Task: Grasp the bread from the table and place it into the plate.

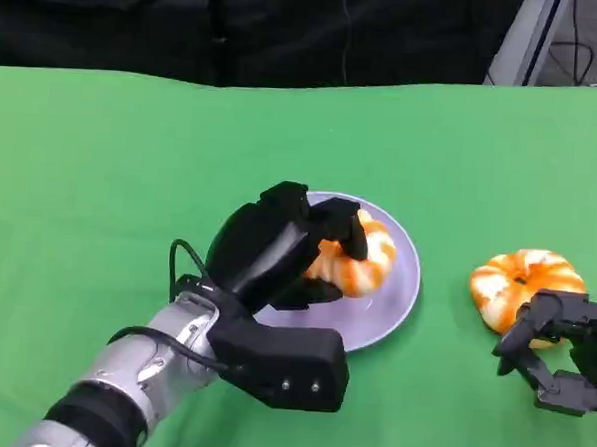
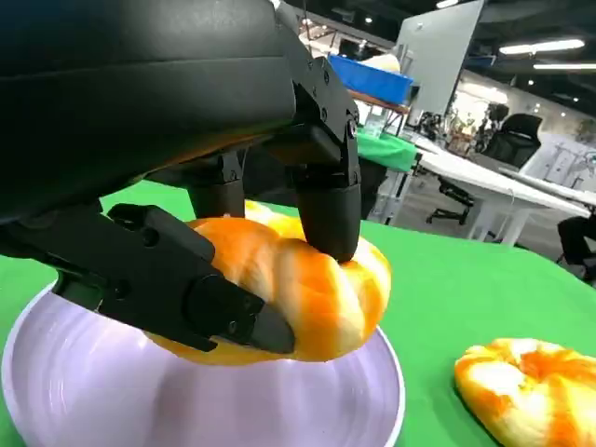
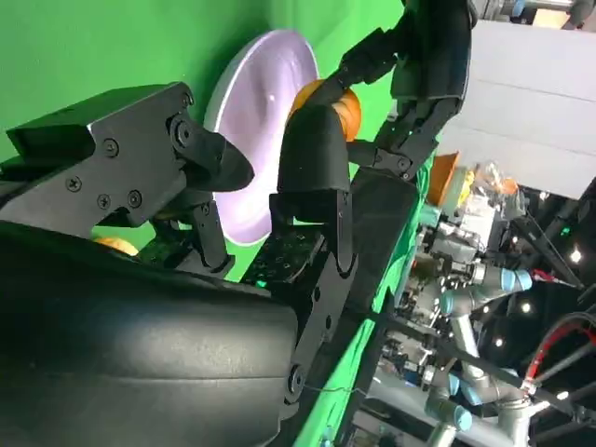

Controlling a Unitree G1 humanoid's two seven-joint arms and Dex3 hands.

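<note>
The bread (image 1: 362, 262) is a round, puffy twist with orange and white stripes, and it is just above the pale purple plate (image 1: 400, 289) with the left hand (image 1: 277, 247) holding it, black fingers (image 2: 326, 200) pressed on its top and side. A second bread (image 1: 521, 285) just like it lies on the green table (image 1: 101, 173) at about 3 o'clock from the plate. The right hand (image 1: 562, 352) sits at 5 o'clock from that bread, fingers apart and holding nothing.

A robotics lab or workshop: a green-covered surface (image 1: 101, 173), long white tables (image 2: 494, 182) with office chairs (image 2: 507, 144), ceiling strip lights (image 2: 540, 47), and other robot arms (image 3: 466, 307) nearby.
</note>
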